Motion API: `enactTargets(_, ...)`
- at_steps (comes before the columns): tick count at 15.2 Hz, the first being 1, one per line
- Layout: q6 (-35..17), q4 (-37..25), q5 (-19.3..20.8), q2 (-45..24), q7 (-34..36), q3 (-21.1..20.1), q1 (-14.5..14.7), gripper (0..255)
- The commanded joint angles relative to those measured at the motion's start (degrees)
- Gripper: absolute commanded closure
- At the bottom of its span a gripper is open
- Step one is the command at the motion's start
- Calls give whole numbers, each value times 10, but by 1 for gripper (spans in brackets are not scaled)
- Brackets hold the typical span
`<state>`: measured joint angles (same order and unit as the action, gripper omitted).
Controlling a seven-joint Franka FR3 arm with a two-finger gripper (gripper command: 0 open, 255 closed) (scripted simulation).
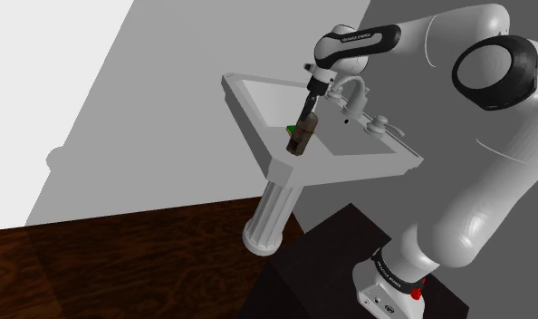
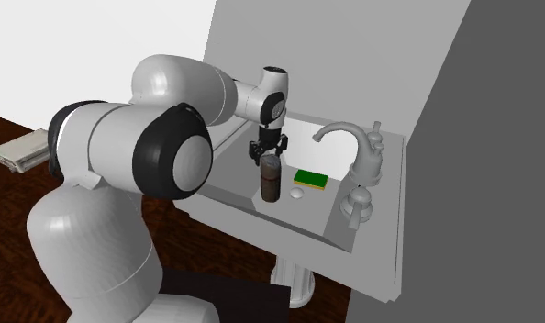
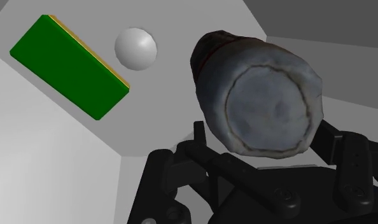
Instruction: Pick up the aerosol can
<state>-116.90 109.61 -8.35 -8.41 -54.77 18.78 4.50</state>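
the pincer point(image 2: 269, 152) is open just above the top of the can point(image 2: 270, 179), upright in the sink point(image 2: 303, 239) basin beside the sponge point(image 2: 309, 179). it should probably lift straight up, once gripped, clear of the tap point(image 2: 339, 133).

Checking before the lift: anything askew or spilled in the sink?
Nothing stands out. The dark brown aerosol can sits upright beneath the open gripper, and the green rectangular sponge lies flat in the white sink basin.
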Motion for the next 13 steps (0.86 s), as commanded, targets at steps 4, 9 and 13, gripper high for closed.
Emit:
enactTargets(4, 35, -25, 6, 11, 5, 1, 0, 255)
enactTargets(9, 71, -53, 11, 20, 11, 2, 0, 255)
enactTargets(13, 87, -66, 12, 23, 13, 2, 0, 255)
